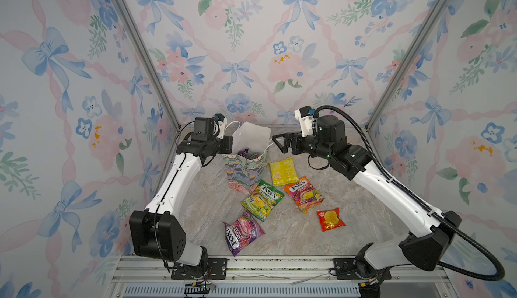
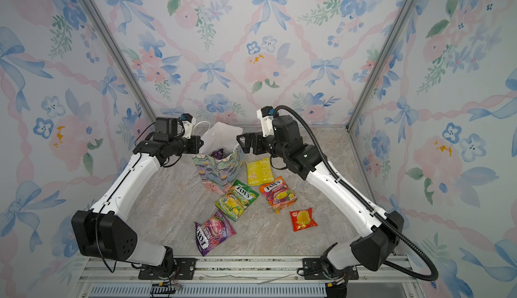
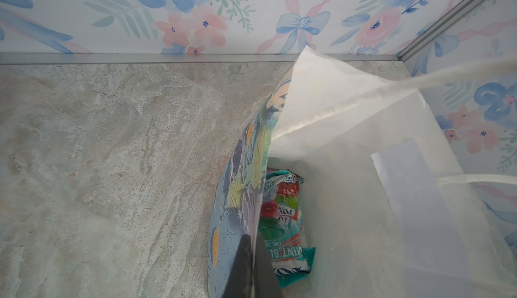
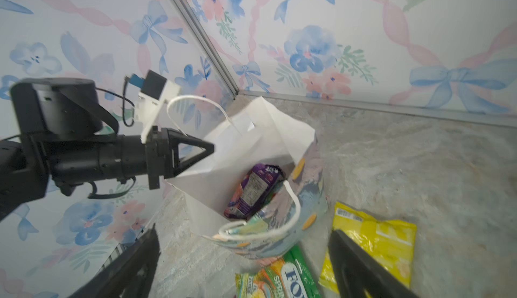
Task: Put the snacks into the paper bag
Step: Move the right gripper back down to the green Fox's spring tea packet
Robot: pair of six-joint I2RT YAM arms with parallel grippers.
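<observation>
Inside, the paper bag (image 4: 207, 198) holds a purple packet (image 4: 253, 190) and teal packet (image 3: 282, 226).

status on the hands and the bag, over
Left hand shut on paper bag wall. Right hand open, empty, by bag mouth. Five snacks outside. Nothing blocking.

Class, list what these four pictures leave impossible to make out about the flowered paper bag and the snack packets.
- Right wrist view: how many packets lie in the flowered paper gift bag; the purple foil packet and the bag's walls hide what lies below.
- Left wrist view: the teal mint packet, its print partly behind the bag's wall.
- Right wrist view: the green-yellow candy packet, cut off by the picture's edge.
</observation>
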